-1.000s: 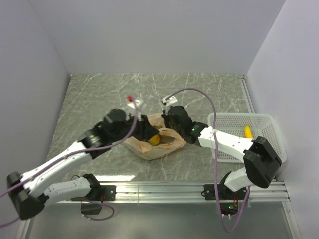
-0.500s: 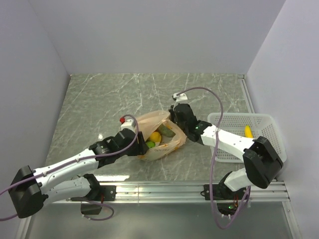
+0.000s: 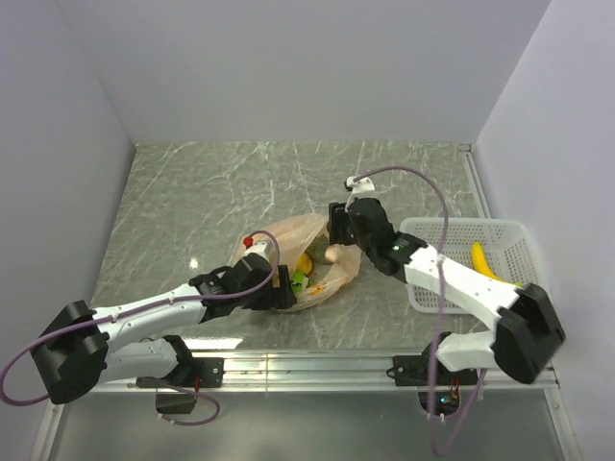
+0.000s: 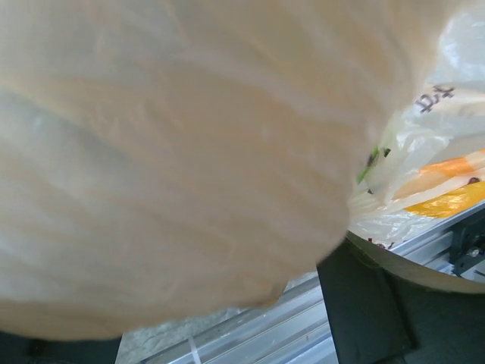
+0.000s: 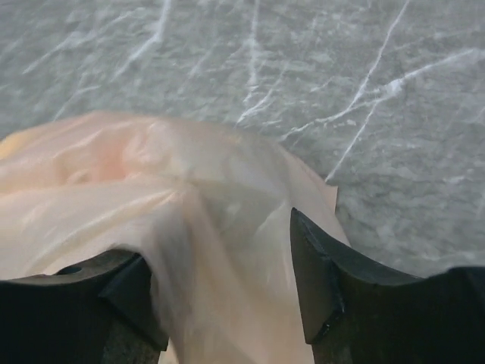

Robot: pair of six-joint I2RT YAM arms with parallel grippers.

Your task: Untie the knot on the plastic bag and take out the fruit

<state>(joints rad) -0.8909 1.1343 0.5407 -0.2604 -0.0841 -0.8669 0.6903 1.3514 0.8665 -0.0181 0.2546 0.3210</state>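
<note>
The right gripper (image 5: 223, 299) is standing part open, thin film of the plastic bag (image 3: 288, 233) draping loosely between its fingers. The left gripper (image 3: 281, 290) is pressing against the bag's near-left end, seemingly spread wide. The bag is lying mid-way across the table (image 3: 192, 192), its long axis running left to right and its mouth gaping upward, with the fruit (image 3: 303, 267) showing inside.

Only one print is found: a short dark printed mark (image 4: 433, 97) on a pale fold of the plastic bag (image 4: 174, 152). It is seen in the left wrist view, above and beyond the right-side finger (image 4: 364, 303) of the left gripper (image 3: 277, 292). A few characters are made out, but they are creased and blurred, so nothing can be read. No legible text, brand or number is found ahead of the right gripper (image 5: 220, 303) or in the top view.
</note>
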